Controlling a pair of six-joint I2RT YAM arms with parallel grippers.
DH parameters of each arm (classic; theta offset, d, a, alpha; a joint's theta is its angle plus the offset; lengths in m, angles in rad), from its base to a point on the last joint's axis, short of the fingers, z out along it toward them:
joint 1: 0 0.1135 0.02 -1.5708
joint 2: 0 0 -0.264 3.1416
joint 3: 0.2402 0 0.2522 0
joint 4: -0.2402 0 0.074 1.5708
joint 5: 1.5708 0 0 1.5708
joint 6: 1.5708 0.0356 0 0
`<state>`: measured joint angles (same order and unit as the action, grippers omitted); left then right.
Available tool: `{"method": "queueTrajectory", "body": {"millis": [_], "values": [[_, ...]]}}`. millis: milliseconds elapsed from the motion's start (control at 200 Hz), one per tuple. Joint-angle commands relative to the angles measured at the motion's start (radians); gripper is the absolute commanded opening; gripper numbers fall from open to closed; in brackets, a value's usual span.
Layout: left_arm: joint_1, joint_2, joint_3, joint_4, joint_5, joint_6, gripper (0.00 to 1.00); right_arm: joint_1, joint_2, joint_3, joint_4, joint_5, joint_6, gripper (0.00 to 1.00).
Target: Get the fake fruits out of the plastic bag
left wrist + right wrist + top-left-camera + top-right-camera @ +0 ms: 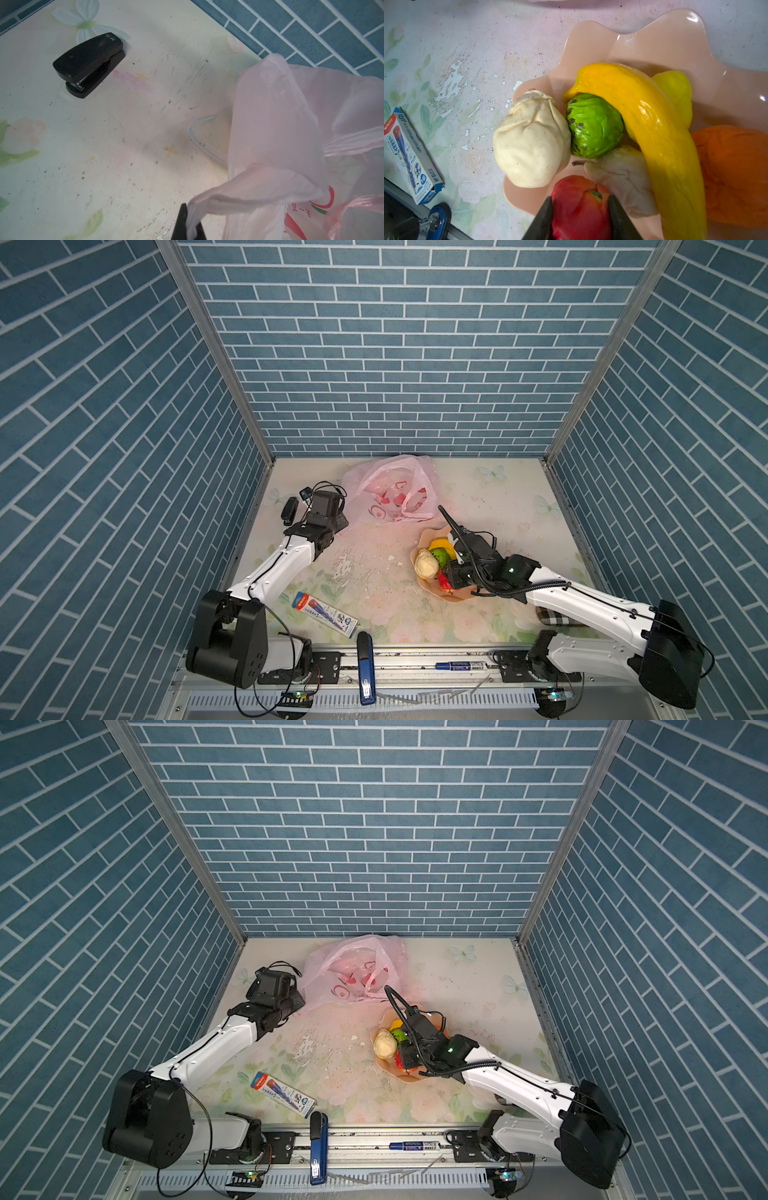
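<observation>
My left fingers (192, 220) are pinched shut on a twisted strip of the plastic bag (291, 135), a thin, translucent pink film that is crinkled and printed with red fruit pictures. The bag (390, 489) slumps at the back of the surface (478, 497), close to the blue brick wall, and its looped handles hang loose. A glossy black stapler (89, 64) lies well apart from it.

My right fingers (579, 199) are part-way closed on the red fruit (579, 218), one on each side of its smooth, dented skin. It sits at the rim of the peach scalloped plate (654, 41), which is shiny plastic. I cannot tell whether the fruit rests on the plate.

On the plate, the long waxy banana (654, 128) curves over the wrinkled green ball (593, 126). A puckered cream fruit (529, 141) touches the ball. A pale pear (623, 174) with a thin stem lies between the red fruit and the banana. The orange (733, 170) and a yellow round fruit (675, 93) lie beyond the banana. A cardboard pencil box (411, 158) lies flat nearby.
</observation>
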<state>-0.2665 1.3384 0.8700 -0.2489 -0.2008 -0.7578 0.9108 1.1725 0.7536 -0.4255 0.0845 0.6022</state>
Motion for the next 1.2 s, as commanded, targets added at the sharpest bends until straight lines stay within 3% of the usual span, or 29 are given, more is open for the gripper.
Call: {"method": "queueTrajectory", "body": {"millis": [0,545,895,1195], "values": [[-0.004,-0.018,-0.012,-0.014,-0.014,0.018,0.02,0.0,0.007,-0.019,-0.009,0.009,0.039,0.41],[-0.004,-0.012,-0.016,-0.003,-0.013,0.021,0.03,0.0,0.003,-0.017,-0.013,0.016,0.041,0.54],[-0.004,-0.007,-0.008,0.0,-0.014,0.028,0.03,0.0,-0.004,0.002,-0.027,0.021,0.039,0.58],[-0.004,0.026,0.048,0.002,0.002,0.051,0.03,-0.003,-0.112,0.019,-0.054,0.087,0.039,0.6]]}}
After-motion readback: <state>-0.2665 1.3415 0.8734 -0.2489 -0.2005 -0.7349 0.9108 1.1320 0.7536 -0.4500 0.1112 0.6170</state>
